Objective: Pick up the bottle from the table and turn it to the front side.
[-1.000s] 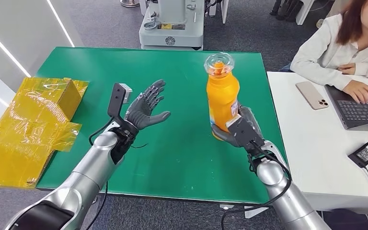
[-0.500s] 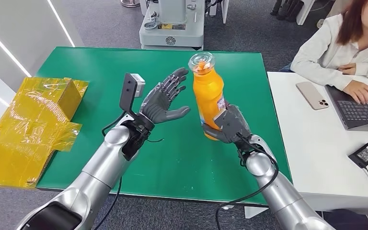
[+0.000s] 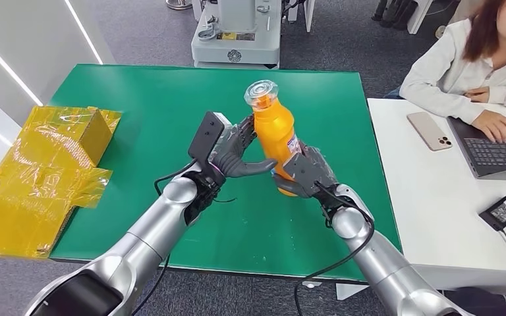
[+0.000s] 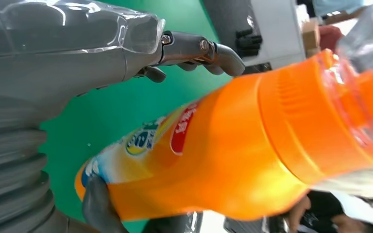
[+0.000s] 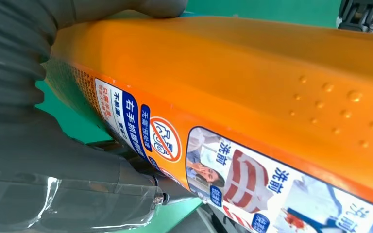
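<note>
An orange bottle (image 3: 273, 131) with a clear cap (image 3: 261, 93) is held upright, slightly tilted, above the green table (image 3: 138, 99). My right hand (image 3: 306, 174) grips its lower part from the right. In the right wrist view the bottle's printed back label (image 5: 233, 179) faces the camera beside my right hand (image 5: 29, 145). My left hand (image 3: 234, 155) is at the bottle's left side, thumb across the front and fingers (image 3: 244, 130) behind it. The left wrist view shows the bottle (image 4: 223, 160) in front of my left hand (image 4: 53, 73), with straight fingers (image 4: 199, 48) standing off it.
A yellow-wrapped box (image 3: 46, 164) lies at the table's left edge. To the right stands a white table (image 3: 435, 191) with a phone (image 3: 429, 130), a laptop (image 3: 494, 148) and a power adapter (image 3: 503, 210); a person (image 3: 474, 59) sits there. A grey machine (image 3: 237, 33) stands behind.
My right hand has carried the bottle leftward toward the middle. My left hand has moved right until it reaches the bottle's side, thumb now across its front.
</note>
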